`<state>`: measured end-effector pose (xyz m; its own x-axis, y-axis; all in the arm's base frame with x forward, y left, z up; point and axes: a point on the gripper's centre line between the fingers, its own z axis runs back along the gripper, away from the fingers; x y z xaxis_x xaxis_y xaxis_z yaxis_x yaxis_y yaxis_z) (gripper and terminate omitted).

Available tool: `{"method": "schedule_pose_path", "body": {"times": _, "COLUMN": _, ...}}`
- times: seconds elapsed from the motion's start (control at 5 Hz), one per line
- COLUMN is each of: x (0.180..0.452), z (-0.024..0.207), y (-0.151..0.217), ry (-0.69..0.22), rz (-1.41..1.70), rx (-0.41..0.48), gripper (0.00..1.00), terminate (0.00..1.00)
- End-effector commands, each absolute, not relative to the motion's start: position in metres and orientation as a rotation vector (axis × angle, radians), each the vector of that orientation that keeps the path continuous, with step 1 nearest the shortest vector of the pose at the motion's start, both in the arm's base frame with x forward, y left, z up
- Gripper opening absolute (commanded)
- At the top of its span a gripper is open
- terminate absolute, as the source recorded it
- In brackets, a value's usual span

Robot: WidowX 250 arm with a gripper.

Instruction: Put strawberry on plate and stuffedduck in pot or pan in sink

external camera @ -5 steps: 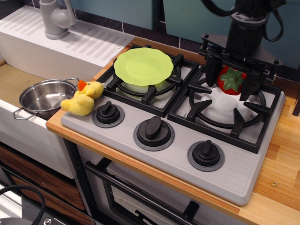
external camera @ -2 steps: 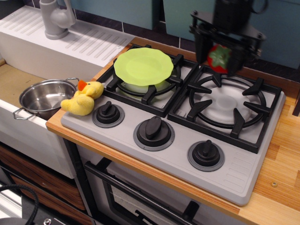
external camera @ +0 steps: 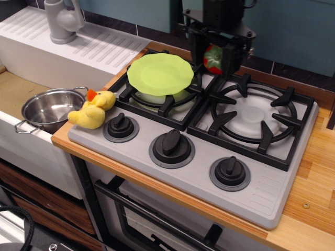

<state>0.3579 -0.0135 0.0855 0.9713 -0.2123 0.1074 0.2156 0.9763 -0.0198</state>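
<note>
The gripper (external camera: 213,58) hangs above the back of the stove, between the two burners, its dark fingers (external camera: 196,49) closed on the strawberry (external camera: 213,58). The berry is held clear of the grates, red body showing between the fingers with a bit of green cap visible. It sits just to the right of the plate (external camera: 159,73), level with the plate's far right edge but not over it.

The plate lies flat on the left burner grate (external camera: 166,102), bare. The right burner (external camera: 253,116) has nothing on it. Three black knobs (external camera: 171,142) run along the grey front of the stove (external camera: 209,151).

The duck (external camera: 92,110) lies at the stove's front left corner, orange beak pointing up toward the back, its body resting on the grey surface and the wooden counter edge (external camera: 65,140). Just beside it, to the left and lower, the pot (external camera: 49,109) stands upright in the sink (external camera: 15,91), empty, one loop handle toward the front and one toward the duck. The duck appears to overlap the pot's rim, though contact cannot be told. The grey faucet (external camera: 62,20) stands on the ribbed drainboard (external camera: 99,44) behind
</note>
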Motion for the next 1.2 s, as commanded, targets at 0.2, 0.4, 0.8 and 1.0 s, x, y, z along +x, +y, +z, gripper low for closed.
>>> {"method": "schedule_pose_path", "body": {"times": 0.2, "x": 0.353, "z": 0.09, "y": 0.04, "ry": -0.179, "rz": -0.236, "rx": -0.016, "gripper": 0.0, "terminate": 0.0}}
{"method": "schedule_pose_path", "body": {"times": 0.4, "x": 0.352, "z": 0.091, "y": 0.051, "ry": -0.189, "rz": -0.24, "rx": -0.01, "gripper": 0.0, "terminate": 0.0}}
{"method": "schedule_pose_path", "body": {"times": 0.8, "x": 0.363, "z": 0.077, "y": 0.07, "ry": -0.216, "rz": -0.286, "rx": -0.029, "gripper": 0.0, "terminate": 0.0}}
{"method": "schedule_pose_path", "body": {"times": 1.0, "x": 0.364, "z": 0.07, "y": 0.07, "ry": -0.226, "rz": -0.293, "rx": -0.032, "gripper": 0.0, "terminate": 0.0}}
